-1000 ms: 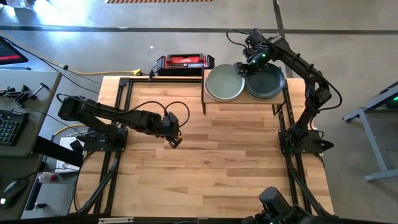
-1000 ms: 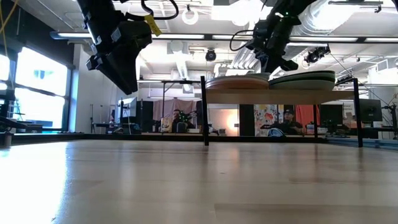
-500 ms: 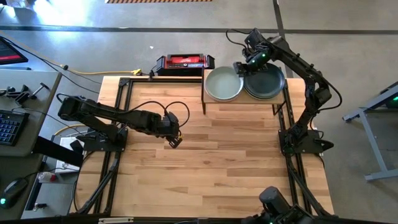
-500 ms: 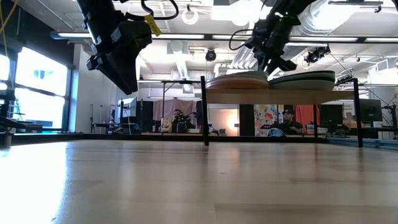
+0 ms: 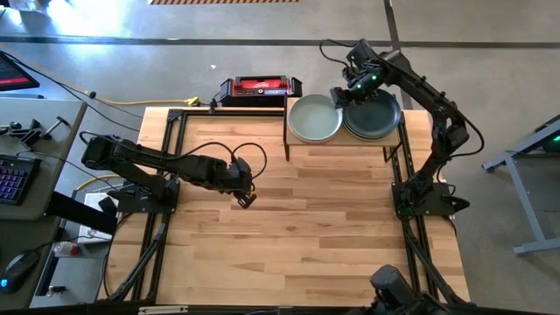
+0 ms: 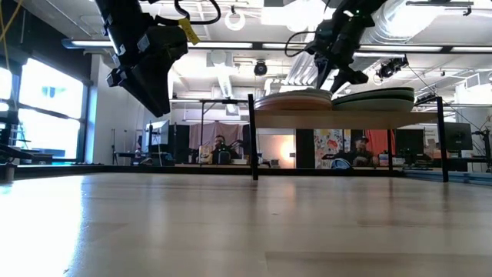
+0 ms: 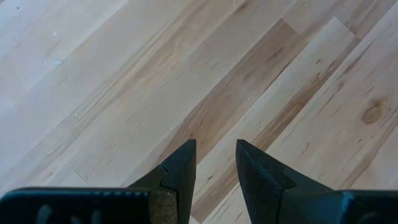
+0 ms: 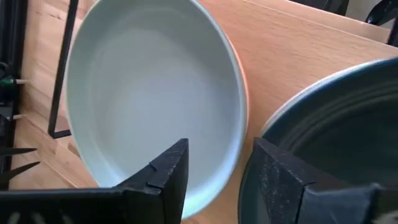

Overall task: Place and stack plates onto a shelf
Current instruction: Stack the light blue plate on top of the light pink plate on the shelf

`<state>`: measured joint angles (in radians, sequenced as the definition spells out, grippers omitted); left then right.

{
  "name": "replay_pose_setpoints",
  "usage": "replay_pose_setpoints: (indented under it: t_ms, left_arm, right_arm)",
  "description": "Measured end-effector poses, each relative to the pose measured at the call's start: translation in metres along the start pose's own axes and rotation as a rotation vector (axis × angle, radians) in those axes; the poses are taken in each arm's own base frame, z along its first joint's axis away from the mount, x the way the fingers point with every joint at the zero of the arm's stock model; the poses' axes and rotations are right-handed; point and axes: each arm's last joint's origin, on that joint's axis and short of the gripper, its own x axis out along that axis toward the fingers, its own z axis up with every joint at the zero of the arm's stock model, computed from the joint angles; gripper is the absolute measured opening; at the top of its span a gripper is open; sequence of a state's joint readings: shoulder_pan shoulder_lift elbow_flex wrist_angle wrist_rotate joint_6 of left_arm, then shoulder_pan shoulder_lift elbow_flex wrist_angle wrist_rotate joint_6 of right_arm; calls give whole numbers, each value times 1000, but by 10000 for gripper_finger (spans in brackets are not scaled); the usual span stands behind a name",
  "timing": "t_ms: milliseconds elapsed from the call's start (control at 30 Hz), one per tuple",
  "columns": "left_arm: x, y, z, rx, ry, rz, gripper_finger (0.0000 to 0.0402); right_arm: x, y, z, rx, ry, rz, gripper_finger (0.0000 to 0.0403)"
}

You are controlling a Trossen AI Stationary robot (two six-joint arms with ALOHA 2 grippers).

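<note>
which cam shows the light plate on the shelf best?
Right wrist view: the light plate is large, left of centre, rim and bowl clear. High view shows it whole but small. Low view shows only stacked edges. Left wrist view: tabletop only.

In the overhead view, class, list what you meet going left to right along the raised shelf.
Black metal shelf leg → pale sage round plate stack → right end effector → dark green round plate stack.

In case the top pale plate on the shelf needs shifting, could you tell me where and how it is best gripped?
Grip the pale plate by its raised rim, one finger inside and one outside, coming down from above. It lies flat on its stack on the shelf, so only the rim offers a hold. Its edge toward the dark plates is crowded; the open side away from them looks freer. The right gripper hangs close by.
</note>
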<state>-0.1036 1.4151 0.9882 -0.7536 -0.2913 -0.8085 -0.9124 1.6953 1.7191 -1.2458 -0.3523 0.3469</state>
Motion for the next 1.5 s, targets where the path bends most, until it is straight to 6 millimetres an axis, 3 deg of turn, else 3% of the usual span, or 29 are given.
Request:
replay_pose_setpoints:
  t_ms: [233,433,767,1500]
  left_arm:
    - [0,0,0,0,0,0,101]
    - [0,0,0,0,0,0,101]
    - [0,0,0,0,0,0,101]
    - [0,0,0,-1,-1,-1,102]
  right_arm:
    - [-16,3,-11,-31,-13,4,144]
    - [-10,17,-26,-130,84,-12,142]
    - [-1,41,-39,-219,82,-111,142]
    - [11,58,-48,-245,78,-203,142]
